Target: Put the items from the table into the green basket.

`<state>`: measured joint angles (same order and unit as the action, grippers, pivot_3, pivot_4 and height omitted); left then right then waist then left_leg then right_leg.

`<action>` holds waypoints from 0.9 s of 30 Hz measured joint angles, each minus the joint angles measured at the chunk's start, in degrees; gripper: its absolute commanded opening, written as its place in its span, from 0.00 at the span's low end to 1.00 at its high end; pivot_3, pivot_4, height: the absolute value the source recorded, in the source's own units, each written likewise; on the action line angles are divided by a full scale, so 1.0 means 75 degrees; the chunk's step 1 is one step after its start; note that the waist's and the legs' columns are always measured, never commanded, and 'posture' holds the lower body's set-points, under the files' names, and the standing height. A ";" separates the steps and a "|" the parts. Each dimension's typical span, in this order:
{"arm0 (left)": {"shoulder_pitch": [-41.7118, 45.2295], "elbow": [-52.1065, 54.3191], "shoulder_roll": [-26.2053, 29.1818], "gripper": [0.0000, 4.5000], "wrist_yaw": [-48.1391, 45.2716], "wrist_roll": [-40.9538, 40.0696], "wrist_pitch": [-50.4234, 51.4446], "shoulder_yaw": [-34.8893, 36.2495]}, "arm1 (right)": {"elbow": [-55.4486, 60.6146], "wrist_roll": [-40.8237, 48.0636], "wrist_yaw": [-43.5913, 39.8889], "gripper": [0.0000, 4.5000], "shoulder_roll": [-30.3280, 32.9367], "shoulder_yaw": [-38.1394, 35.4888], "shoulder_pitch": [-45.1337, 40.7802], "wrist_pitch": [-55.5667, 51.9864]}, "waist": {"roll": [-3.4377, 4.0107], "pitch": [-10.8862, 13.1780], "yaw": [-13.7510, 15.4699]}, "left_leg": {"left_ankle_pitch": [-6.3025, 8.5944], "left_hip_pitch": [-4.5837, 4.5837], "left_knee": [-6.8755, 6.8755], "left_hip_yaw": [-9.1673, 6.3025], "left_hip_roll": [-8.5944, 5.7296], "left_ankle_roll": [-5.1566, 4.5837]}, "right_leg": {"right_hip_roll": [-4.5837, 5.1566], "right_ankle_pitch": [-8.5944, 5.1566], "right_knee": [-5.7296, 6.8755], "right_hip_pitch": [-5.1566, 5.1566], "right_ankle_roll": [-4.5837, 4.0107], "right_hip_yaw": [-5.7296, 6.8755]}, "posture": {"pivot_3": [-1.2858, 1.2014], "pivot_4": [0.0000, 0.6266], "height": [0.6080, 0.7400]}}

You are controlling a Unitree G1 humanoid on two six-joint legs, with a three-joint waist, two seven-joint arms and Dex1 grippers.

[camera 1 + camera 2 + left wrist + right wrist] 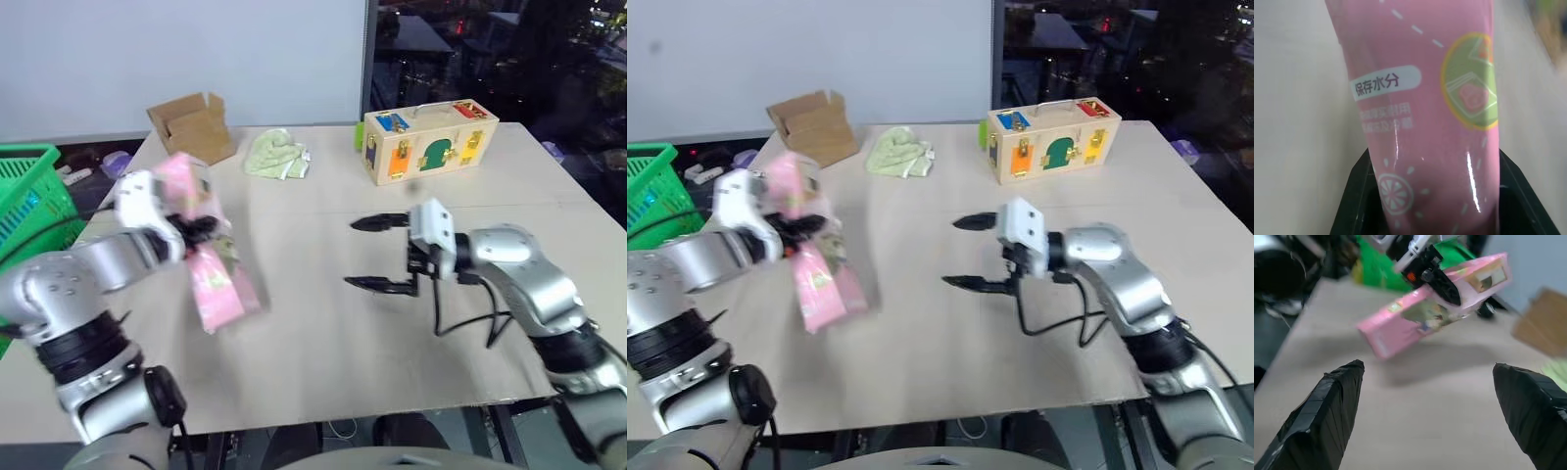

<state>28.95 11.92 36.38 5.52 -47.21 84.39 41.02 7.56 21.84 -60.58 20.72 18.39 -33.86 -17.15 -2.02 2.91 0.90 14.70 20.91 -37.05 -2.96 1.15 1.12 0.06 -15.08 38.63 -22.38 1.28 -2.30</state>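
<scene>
A long pink packet (pixel 211 259) with small prints hangs tilted above the left part of the beige table (pixel 343 343). My left gripper (pixel 201 230) is shut on it near its middle. In the left wrist view the packet (pixel 1425 122) runs up between the black fingers (pixel 1352 200). The green basket (pixel 29 191) stands off the table's left edge, left of that arm. My right gripper (pixel 377 253) hovers open over the table's middle, pointing left toward the packet (pixel 1425 318), with nothing between its fingers.
At the back of the table stand an open cardboard box (pixel 191 125), a crumpled pale green cloth (pixel 277 157) and a wooden box with coloured latches (pixel 428 142). Black cables hang under my right wrist.
</scene>
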 measured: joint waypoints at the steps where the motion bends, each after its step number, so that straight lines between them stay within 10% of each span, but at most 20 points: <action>1: -0.0334 0.0061 0.0393 0.36 -0.0241 0.0237 -0.0420 0.0010 | -0.0459 -0.0168 -0.0048 1.00 -0.0419 0.0241 -0.0287 0.0218 | 0.0001 0.0000 0.0037 | -0.0006 0.0000 0.0008 0.0003 -0.0001 0.0010 | 0.0003 0.0000 0.0000 -0.0003 0.0000 -0.0003 | 0.64 0.00 1.00; 9: -0.1010 -0.1590 0.2440 0.36 -0.1283 0.3075 -0.5237 -0.0874 | -0.2167 -0.0738 0.0111 1.00 -0.2217 0.0655 -0.1381 0.1037 | -0.0022 -0.0004 0.0958 | -0.0032 0.0113 0.0045 -0.0029 -0.0014 0.0059 | 0.0014 0.0000 0.0005 -0.0123 -0.0033 0.0064 | 0.66 0.00 1.00; 14: 0.1737 -0.6857 0.4769 0.36 -0.1605 0.5789 -0.9846 -0.2924 | -0.2359 -0.0809 0.0493 1.00 -0.2888 0.0609 -0.1686 0.1154 | -0.0067 -0.0021 0.1266 | -0.0067 0.0158 0.0089 -0.0064 0.0001 0.0109 | -0.0008 0.0026 -0.0013 -0.0158 -0.0077 0.0138 | 0.66 0.00 1.00; 19: 0.4506 -1.0504 0.5258 0.36 -0.1141 0.8145 -1.2257 -0.4988 | -0.2375 -0.0780 0.0638 1.00 -0.3061 0.0387 -0.1731 0.1205 | -0.0066 -0.0026 0.1470 | -0.0071 0.0149 0.0075 -0.0074 -0.0004 0.0109 | -0.0008 0.0009 -0.0002 -0.0133 -0.0042 0.0159 | 0.64 0.00 1.00; 25: 0.5418 -1.1967 0.5042 1.00 -0.0883 0.8974 -1.2681 -0.5547 | -0.2332 -0.0664 0.0630 1.00 -0.3198 0.0272 -0.1753 0.1236 | -0.0087 -0.0035 0.1325 | -0.0077 0.0150 0.0047 -0.0083 0.0012 0.0119 | -0.0016 0.0008 0.0031 -0.0132 -0.0040 0.0171 | 0.61 0.00 1.00; 27: 0.5501 -1.2036 0.5024 1.00 -0.0848 0.9038 -1.2749 -0.5545 | -0.2291 -0.0658 0.0636 1.00 -0.3168 0.0231 -0.1753 0.1219 | -0.0087 -0.0035 0.1199 | -0.0077 0.0149 0.0041 -0.0083 0.0012 0.0119 | -0.0014 0.0009 0.0034 -0.0131 -0.0040 0.0170 | 0.60 0.00 1.00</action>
<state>70.20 -78.35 74.06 -0.84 20.57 -11.23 -0.57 -9.62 16.90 -55.81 -3.03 20.13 -47.01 -8.00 -2.67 2.65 9.89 14.12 22.03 -36.74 -3.58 1.24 2.01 -0.04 -15.02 38.89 -23.37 0.98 -1.02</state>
